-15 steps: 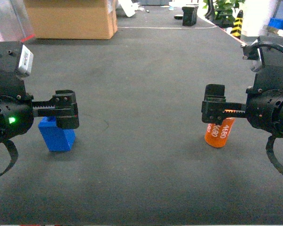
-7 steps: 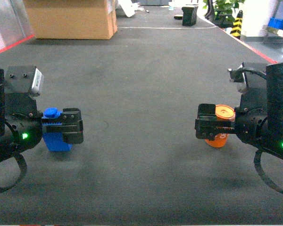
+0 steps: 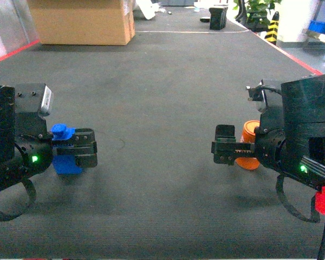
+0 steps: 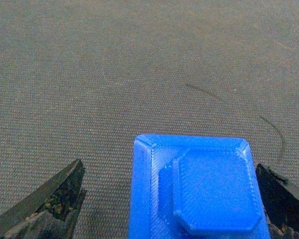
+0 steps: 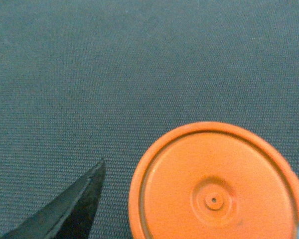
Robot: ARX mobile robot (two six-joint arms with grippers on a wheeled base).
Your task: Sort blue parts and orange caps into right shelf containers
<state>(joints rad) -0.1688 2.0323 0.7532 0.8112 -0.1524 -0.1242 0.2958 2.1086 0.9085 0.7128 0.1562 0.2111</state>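
A blue part (image 3: 63, 164) stands on the dark mat at the left, with a raised octagonal block on top (image 4: 199, 191). My left gripper (image 3: 82, 149) is low over it and open. In the left wrist view my left gripper (image 4: 169, 201) straddles the part, whose right edge is close to the right finger. An orange cap (image 3: 251, 131) sits at the right, partly hidden behind my right gripper (image 3: 226, 150). In the right wrist view its round top (image 5: 217, 186) lies between the open jaws. The left finger (image 5: 65, 211) stands apart from it. Bright-blue containers (image 3: 319, 26) show small at the far right.
A cardboard box (image 3: 81, 21) stands at the back left of the mat. A black object (image 3: 218, 17) and a yellow-black post (image 3: 272, 27) are at the back right. Red lines (image 3: 13, 52) mark the mat's side edges.
Both arms have come down, and the open grippers now sit lower around the blue part and the orange cap. The right gripper has also shifted left. Neither object has moved.
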